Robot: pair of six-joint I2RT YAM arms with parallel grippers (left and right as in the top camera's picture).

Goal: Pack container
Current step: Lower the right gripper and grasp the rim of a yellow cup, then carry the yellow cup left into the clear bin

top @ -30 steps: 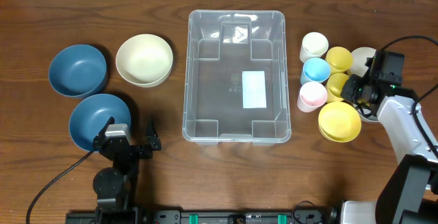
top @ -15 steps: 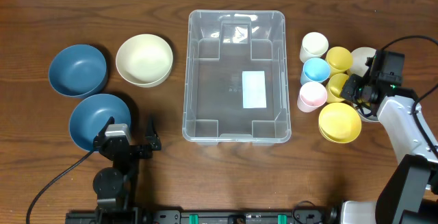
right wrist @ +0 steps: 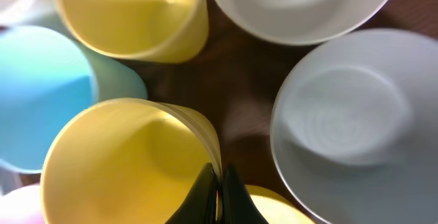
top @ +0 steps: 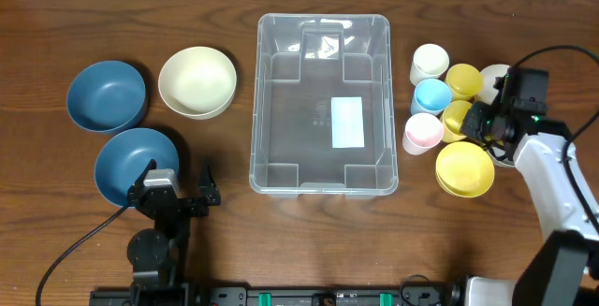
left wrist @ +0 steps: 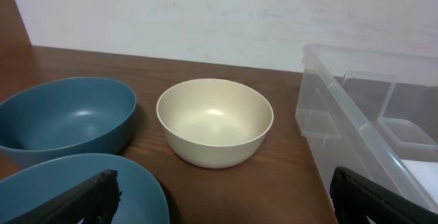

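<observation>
Fingers (right wrist: 202,193) of the right gripper (right wrist: 219,190) have just pinched shut on the yellow cup (right wrist: 130,162) rim, and the pink cup (top: 421,133) has shifted slightly. First pick looks ready; the container (top: 255,100) waits empty mid-table.

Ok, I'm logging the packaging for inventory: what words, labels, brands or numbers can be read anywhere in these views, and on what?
No text can be read.
The white label on the base of the container looks blank from overhead; any print is too small to tell.
The bowls and cups show no marks.
</observation>
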